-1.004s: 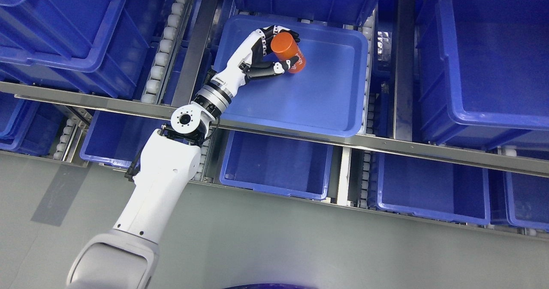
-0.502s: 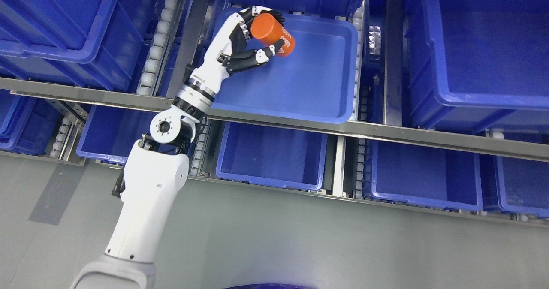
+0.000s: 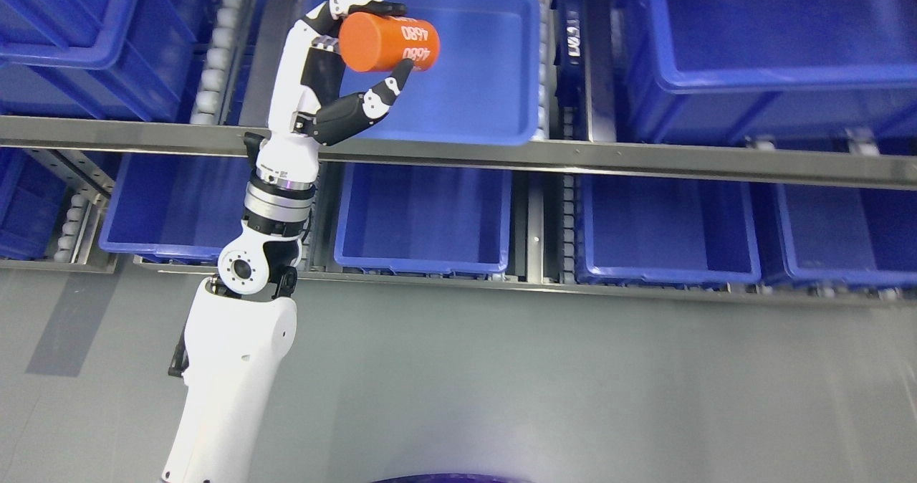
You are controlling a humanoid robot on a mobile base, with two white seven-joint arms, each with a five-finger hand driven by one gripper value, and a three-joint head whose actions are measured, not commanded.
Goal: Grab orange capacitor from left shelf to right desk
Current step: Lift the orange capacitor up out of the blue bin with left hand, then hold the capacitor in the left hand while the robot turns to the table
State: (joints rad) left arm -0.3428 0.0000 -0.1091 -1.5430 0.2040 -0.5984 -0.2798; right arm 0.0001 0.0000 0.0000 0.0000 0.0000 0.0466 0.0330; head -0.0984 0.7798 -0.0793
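- Fingers (image 3: pixel 372 8) of the left hand (image 3: pixel 322 74) curl over the top of the capacitor (image 3: pixel 387 42), dark tips pressed on its upper side.
- Thumb (image 3: pixel 372 99) reaches up from below — its tip touches the capacitor's lower edge, close to the white print.
- Between thumb and fingers the hand is only as wide as the capacitor's body; the grip is closed on it, with a gap showing between the palm and the orange end face.
- Capacitor lies on its side in the grip, round orange end toward the palm, printed end pointing right; white digits show on its side, upside down.
- It is held over the left part of a shallow blue tray (image 3: pixel 494 60) on the upper shelf level; it is lifted clear of the tray floor, and the tray's blue bottom shows clear under the thumb.
- Left arm (image 3: pixel 236 354) rises from the bottom edge, white, with a round joint below the wrist, and crosses the metal rail (image 3: pixel 645 157) at the front of the shelf.
- Below the rail stands a row of blue bins (image 3: pixel 423 214) — more deep bins fill the upper left and upper right corners.
- Grey floor (image 3: pixel 573 383) takes up the lower half of the view.
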